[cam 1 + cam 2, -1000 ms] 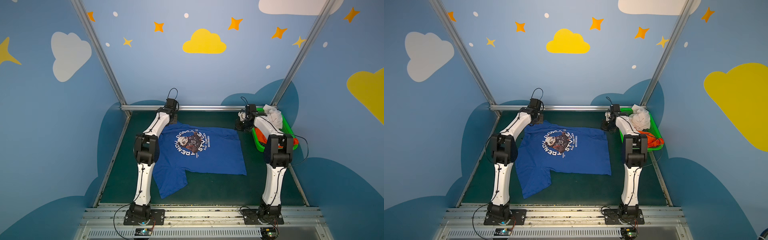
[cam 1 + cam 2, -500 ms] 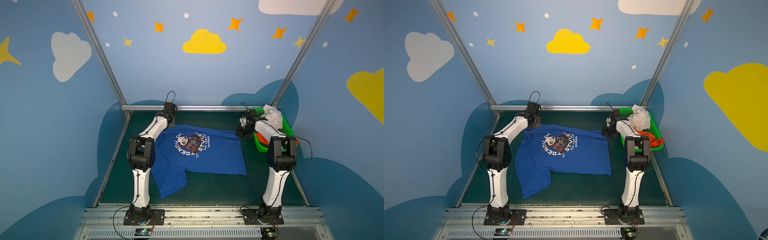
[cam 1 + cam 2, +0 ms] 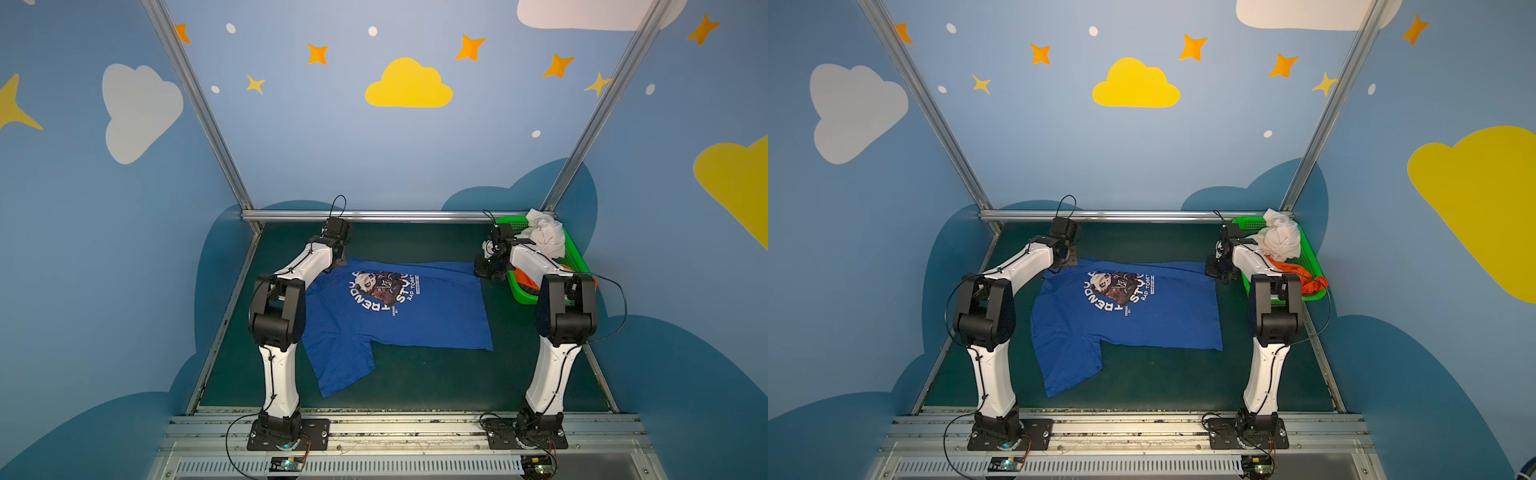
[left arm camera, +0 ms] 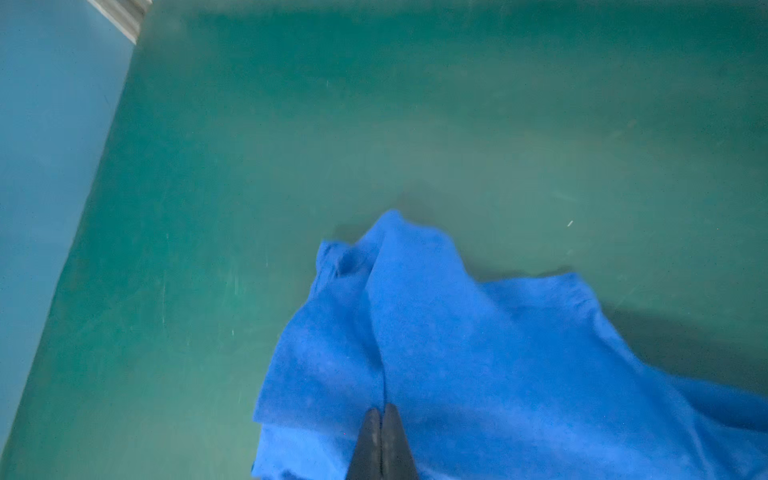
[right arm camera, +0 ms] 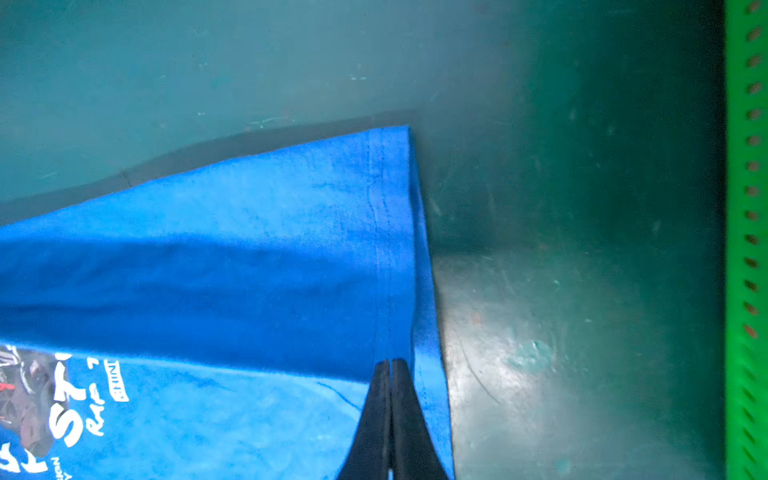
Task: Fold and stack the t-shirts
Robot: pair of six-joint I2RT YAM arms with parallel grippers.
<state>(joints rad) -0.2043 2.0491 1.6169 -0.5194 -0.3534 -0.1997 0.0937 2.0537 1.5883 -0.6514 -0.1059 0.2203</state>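
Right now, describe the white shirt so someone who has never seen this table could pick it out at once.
Look to the far right corner of the green table, where a green mesh basket sits. The white shirt is the crumpled bundle at its far end, beyond the orange shirt; it is the only white cloth.

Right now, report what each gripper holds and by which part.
Both hold the blue shirt along its far edge. The left gripper pinches the sleeve-end corner. The right gripper pinches the hem corner beside the basket.
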